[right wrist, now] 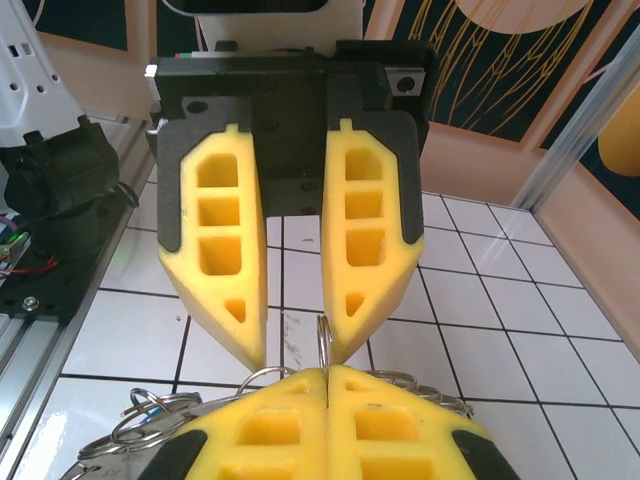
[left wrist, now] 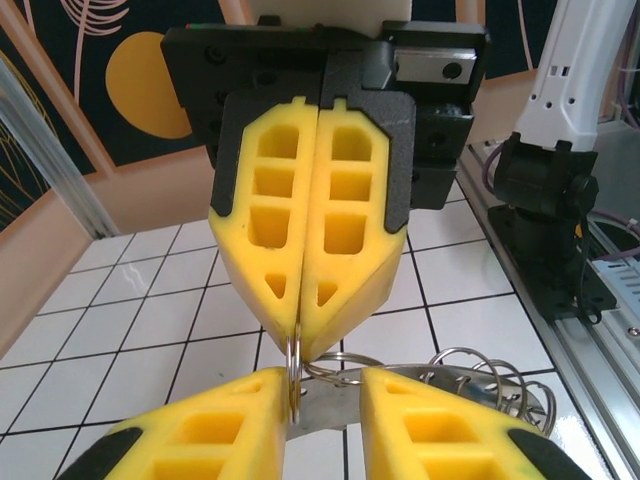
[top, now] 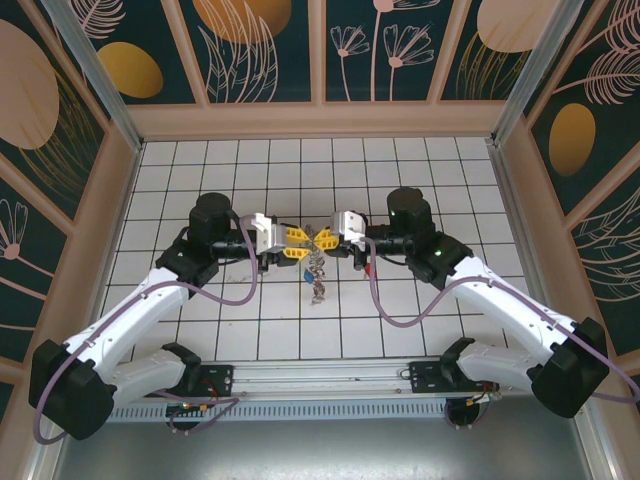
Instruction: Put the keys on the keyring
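Keyring: thin silvery wire loop, standing on edge, pinched at the fingertips of the right tool, whose yellow fingers are pressed together on it. The free part of the loop reaches into the gap of the left tool, close by one finger; contact cannot be told.
Left tool: fingers parted, facing the right tool tip to tip. A flat silvery blade shows low in its gap.
Keys: silvery bunch, one blue head showing, directly beneath the meeting tips in the overhead view; hanging or lying cannot be told.
Further wire loops: just beyond one finger of the left tool.
Desk: white tiles, dark grid lines, under both tools.
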Action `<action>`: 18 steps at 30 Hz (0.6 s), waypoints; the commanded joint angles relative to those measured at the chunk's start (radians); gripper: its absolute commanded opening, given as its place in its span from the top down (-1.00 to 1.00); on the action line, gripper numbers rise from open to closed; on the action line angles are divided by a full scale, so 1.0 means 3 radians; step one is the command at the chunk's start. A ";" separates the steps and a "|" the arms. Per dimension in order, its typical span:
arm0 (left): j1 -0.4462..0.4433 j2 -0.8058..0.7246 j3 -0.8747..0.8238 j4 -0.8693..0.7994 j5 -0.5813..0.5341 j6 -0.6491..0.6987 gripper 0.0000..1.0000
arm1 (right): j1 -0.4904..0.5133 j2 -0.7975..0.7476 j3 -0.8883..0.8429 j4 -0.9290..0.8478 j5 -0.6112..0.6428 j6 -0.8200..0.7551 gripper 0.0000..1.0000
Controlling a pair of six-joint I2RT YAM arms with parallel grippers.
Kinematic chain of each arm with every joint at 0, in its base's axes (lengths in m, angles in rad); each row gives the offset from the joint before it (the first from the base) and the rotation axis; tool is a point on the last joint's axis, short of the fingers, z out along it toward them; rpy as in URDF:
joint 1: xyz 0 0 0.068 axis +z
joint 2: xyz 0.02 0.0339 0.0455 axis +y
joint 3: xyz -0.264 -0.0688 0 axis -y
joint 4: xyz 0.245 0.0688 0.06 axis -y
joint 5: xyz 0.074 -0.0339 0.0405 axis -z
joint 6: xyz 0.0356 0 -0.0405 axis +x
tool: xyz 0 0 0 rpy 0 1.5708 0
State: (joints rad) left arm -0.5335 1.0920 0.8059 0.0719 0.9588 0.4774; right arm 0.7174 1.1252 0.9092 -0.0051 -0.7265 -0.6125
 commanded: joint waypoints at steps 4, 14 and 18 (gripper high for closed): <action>-0.0025 0.0001 0.0019 0.0220 -0.0127 -0.0098 0.47 | 0.0092 -0.0126 -0.0104 0.0544 -0.0034 0.0206 1.00; -0.0025 -0.0131 0.0020 0.0052 -0.0223 0.0086 1.00 | 0.0114 -0.0169 -0.0158 0.0328 0.0090 0.0075 1.00; -0.0025 -0.0113 0.0115 -0.0252 -0.0164 0.0325 1.00 | 0.0087 -0.0200 -0.0108 0.0012 0.0106 -0.0059 0.71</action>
State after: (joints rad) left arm -0.5438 1.0740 0.8047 0.0551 0.9051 0.5049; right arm 0.7444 1.1034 0.8719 0.0540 -0.6914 -0.5858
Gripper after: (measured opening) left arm 0.066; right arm 0.113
